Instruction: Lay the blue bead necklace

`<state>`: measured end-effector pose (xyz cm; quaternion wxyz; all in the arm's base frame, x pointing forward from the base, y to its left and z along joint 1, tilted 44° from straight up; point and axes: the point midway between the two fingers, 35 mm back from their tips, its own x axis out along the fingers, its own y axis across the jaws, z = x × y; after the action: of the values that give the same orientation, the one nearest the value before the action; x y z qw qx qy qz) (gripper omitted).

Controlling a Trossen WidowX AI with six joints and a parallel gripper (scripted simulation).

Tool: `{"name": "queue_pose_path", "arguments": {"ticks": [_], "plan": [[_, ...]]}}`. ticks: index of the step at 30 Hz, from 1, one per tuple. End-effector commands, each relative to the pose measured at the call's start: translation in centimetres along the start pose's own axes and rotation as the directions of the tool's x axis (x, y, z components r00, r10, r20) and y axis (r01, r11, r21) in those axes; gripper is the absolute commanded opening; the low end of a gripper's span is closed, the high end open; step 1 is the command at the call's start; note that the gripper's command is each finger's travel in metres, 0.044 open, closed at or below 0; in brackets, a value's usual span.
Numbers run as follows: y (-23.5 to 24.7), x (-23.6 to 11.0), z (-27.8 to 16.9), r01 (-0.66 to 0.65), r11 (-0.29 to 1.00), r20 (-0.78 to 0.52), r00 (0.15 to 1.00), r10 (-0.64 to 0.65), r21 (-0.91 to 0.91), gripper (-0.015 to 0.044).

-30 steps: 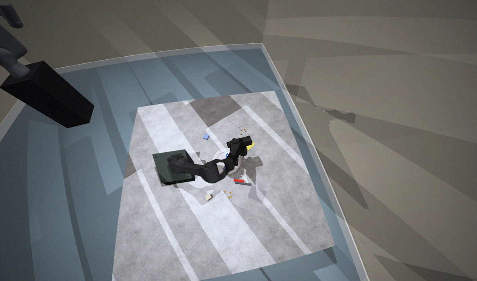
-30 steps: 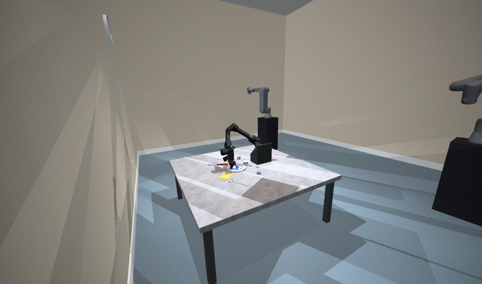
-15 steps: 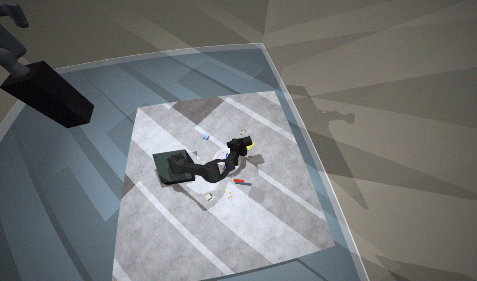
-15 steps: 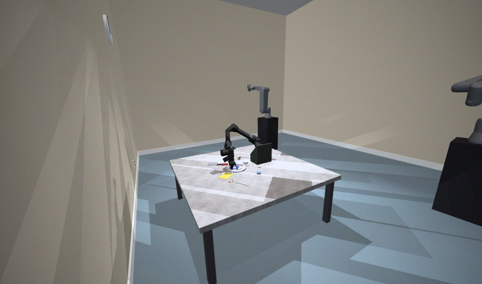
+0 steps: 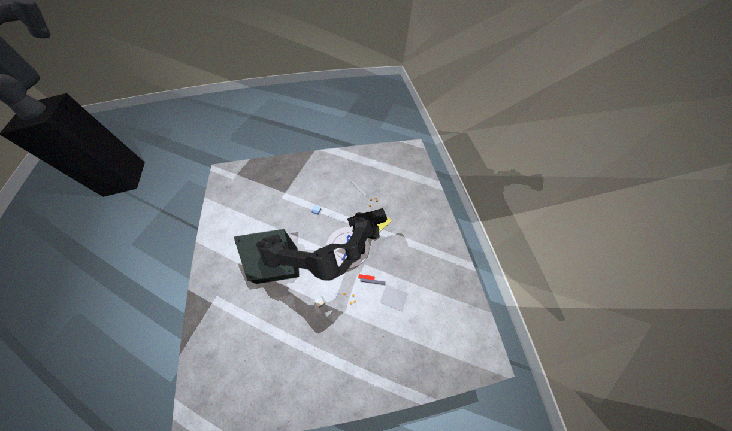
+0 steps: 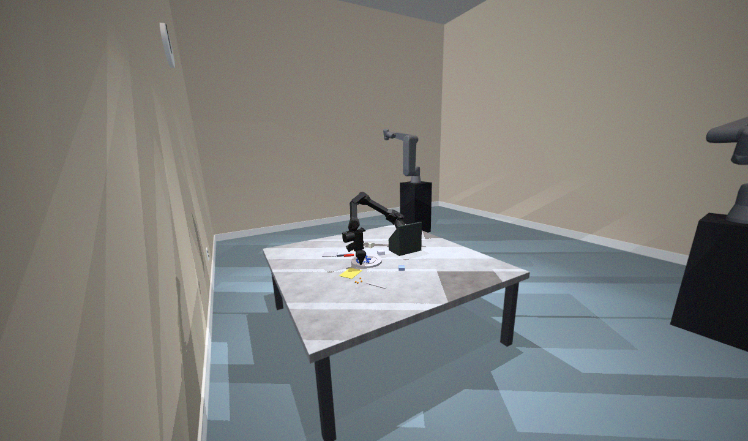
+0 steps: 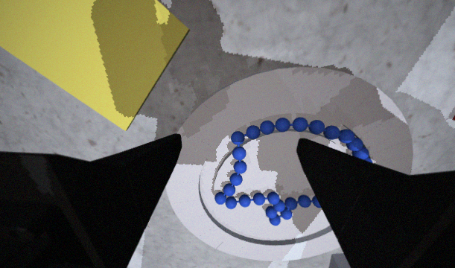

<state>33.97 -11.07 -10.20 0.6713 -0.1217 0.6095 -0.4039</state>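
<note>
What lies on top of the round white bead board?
The blue bead necklace lies looped on the round white bead board, bunched at one spot; the open gripper's fingers cover the rest.

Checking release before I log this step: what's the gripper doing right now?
Gripper: open, holding nothing; the blue bead necklace lies below on the round bead board.

The robot arm [image 5: 304, 260] is all black, made of thick, chunky parts joined together. It grows out of a tall, dark green boxy base [image 5: 265, 256]. Its gripper [image 7: 238, 149] has two black fingers that end in sharp points like triangles.
</note>
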Motion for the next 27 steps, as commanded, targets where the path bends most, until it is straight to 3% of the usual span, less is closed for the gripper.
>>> {"name": "queue_pose_path", "arguments": {"ticks": [1, 20, 27], "plan": [[0.0, -0.3, 0.0, 0.001, 1.000, 0.001, 1.000, -0.001, 0.001, 0.0440], [0.0, -0.4, 0.0, 0.001, 1.000, 0.001, 1.000, -0.001, 0.000, 0.0440], [0.0, -3.5, -0.9, -0.001, 0.992, 0.001, 1.000, 0.001, -0.124, 0.0256]]}}
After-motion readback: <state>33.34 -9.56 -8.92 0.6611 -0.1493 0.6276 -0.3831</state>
